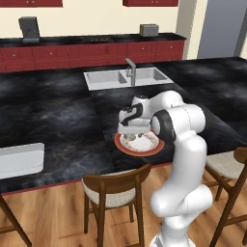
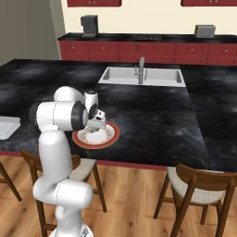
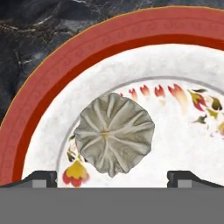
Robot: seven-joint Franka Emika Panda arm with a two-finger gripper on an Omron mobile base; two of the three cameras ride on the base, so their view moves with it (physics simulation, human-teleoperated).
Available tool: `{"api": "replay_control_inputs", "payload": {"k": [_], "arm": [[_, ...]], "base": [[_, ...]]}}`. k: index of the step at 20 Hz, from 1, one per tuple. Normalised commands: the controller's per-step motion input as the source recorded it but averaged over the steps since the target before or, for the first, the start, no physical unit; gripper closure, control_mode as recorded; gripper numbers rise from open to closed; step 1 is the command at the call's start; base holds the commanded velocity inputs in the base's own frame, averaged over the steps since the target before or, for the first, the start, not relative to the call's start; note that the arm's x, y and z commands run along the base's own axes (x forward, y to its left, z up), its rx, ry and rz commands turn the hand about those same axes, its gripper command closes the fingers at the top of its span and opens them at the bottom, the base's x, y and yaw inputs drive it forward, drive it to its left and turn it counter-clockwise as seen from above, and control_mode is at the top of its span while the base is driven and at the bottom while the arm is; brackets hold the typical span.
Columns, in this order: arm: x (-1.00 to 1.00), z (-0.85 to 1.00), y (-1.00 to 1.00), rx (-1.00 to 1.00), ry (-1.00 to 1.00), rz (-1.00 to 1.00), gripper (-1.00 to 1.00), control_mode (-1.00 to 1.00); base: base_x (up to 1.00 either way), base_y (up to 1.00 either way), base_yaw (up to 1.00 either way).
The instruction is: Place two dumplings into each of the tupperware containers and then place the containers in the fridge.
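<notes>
Hovering: gripper (image 3: 112, 178) hangs low over the plate (image 3: 48, 83), pointed straight down at it
Jaws: wide apart, tips at either side of the hand view's bottom edge, nothing between them
Dumpling: one dumpling (image 3: 114, 134), pleated, grey-beige, sits on the plate's white floral centre; in the hand view it lies just above the gap between the tips, a bit toward the left one, not touched
Plate: round, red rim, on the black counter (image 1: 48, 111) near its front edge; in the left base view the plate (image 1: 153, 147) is partly covered by the hand, in the right base view the plate (image 2: 113, 134) shows to the right of the wrist
Other dumplings: none to be seen
Gripper, base views: gripper (image 1: 131, 137) just above the plate, fingers mostly hidden by the wrist; same in the right base view (image 2: 94, 129)
Container: one white tray (image 1: 19, 159) at the counter's left end, well apart from the plate; the same tray's corner (image 2: 7, 126) shows at the left edge of the right base view; contents can't be told
Fridge: grey fridge (image 1: 222, 29) at far right, behind the counter
Sink: sink (image 1: 103, 77) with tap (image 1: 130, 71) set in the counter beyond the plate
Chairs: wooden chair (image 1: 113, 193) in front of the counter below the plate, another chair (image 2: 199, 190) further right
</notes>
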Motion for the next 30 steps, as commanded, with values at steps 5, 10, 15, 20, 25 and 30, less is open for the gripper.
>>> {"api": "replay_control_inputs", "payload": {"k": [5,10,15,20,25,30], "arm": [[0.30,-0.16,0.05,0.00,0.12,0.00,-1.00,-1.00],[0.26,-0.30,0.02,0.00,0.02,0.00,-1.00,-1.00],[0.02,-0.31,0.00,0.00,0.01,0.00,-1.00,-1.00],[0.00,-0.16,0.00,0.00,0.04,0.00,1.00,-1.00],[-0.03,0.10,0.00,-0.02,0.05,0.00,1.00,-1.00],[-0.57,0.70,0.09,-0.07,0.03,-0.06,1.00,-1.00]], "base": [[0.00,0.00,0.00],[0.00,0.00,0.00],[0.00,0.00,0.00],[0.00,0.00,0.00],[0.00,0.00,0.00],[0.00,0.00,0.00]]}}
